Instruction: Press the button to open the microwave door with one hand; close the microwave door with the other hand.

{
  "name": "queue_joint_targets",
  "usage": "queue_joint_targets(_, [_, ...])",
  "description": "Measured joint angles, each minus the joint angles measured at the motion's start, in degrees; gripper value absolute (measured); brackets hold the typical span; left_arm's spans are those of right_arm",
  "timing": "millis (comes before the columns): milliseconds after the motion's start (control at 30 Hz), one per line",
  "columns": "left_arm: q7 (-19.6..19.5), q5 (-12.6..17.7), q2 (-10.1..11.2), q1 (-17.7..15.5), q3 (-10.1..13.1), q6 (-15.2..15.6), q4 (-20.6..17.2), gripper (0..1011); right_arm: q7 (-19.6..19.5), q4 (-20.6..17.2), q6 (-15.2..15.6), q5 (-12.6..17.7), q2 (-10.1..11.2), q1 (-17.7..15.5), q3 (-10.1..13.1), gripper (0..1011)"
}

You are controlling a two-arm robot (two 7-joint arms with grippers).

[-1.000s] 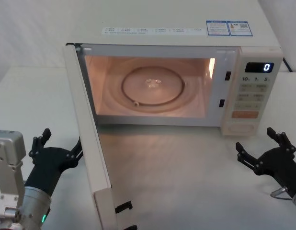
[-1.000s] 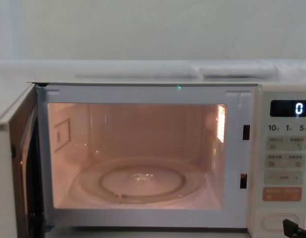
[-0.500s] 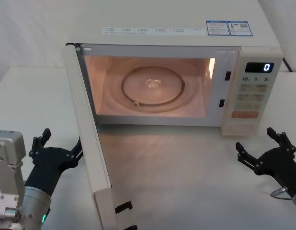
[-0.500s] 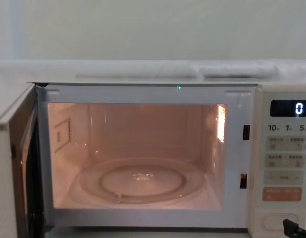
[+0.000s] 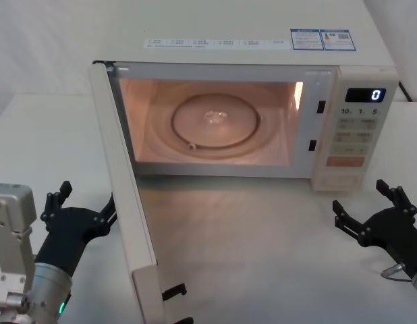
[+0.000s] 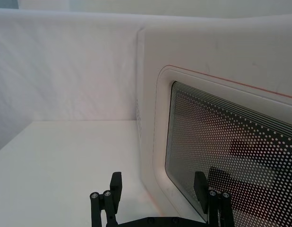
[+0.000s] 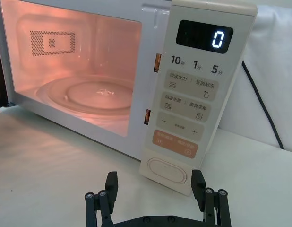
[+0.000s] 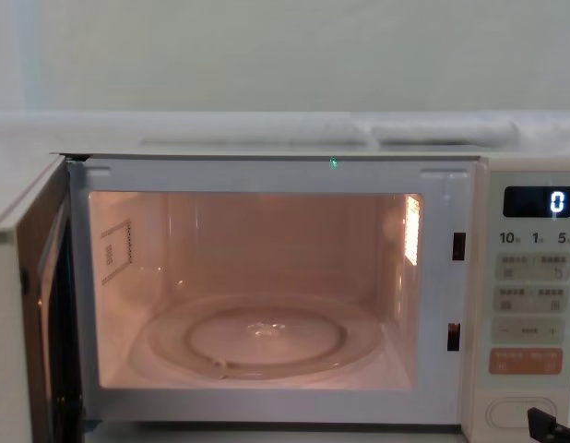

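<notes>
Nothing has moved since the earlier frames. The large cream microwave door [image 5: 124, 196] stands swung open; closing remains. Left end effector [image 5: 79, 203] waits spread outside the door; right end effector [image 5: 376, 210] spread, below the wide cream oval button [image 7: 167, 170].

The microwave [image 5: 249, 40] looked smooth cream plastic; its door [image 6: 221, 142] had a dotted glossy window; the table [image 5: 262, 236] looked matt.

The cream microwave [image 5: 249, 47] stands at the tabletop's far edge, cavity lit. Its door [image 5: 124, 196] is swung wide open, pointing toward the near edge. The oval button [image 7: 167, 170] sits lowest on the control panel.
</notes>
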Motion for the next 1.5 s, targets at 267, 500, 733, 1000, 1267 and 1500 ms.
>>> queue_joint_targets(267, [0.0,0.0,0.0,0.0,0.0,0.0,0.0,1001,0.0,0.0,0.0,0.0,0.0,0.0,0.0,1001])
queue_joint_targets(500, [0.0,0.0,0.0,0.0,0.0,0.0,0.0,1001,0.0,0.0,0.0,0.0,0.0,0.0,0.0,1001])
queue_joint_targets(733, [0.0,0.0,0.0,0.0,0.0,0.0,0.0,1001,0.0,0.0,0.0,0.0,0.0,0.0,0.0,1001])
queue_joint_targets(1000, [0.0,0.0,0.0,0.0,0.0,0.0,0.0,1001,0.0,0.0,0.0,0.0,0.0,0.0,0.0,1001])
queue_joint_targets(1267, [0.0,0.0,0.0,0.0,0.0,0.0,0.0,1001,0.0,0.0,0.0,0.0,0.0,0.0,0.0,1001])
queue_joint_targets(1500, [0.0,0.0,0.0,0.0,0.0,0.0,0.0,1001,0.0,0.0,0.0,0.0,0.0,0.0,0.0,1001])
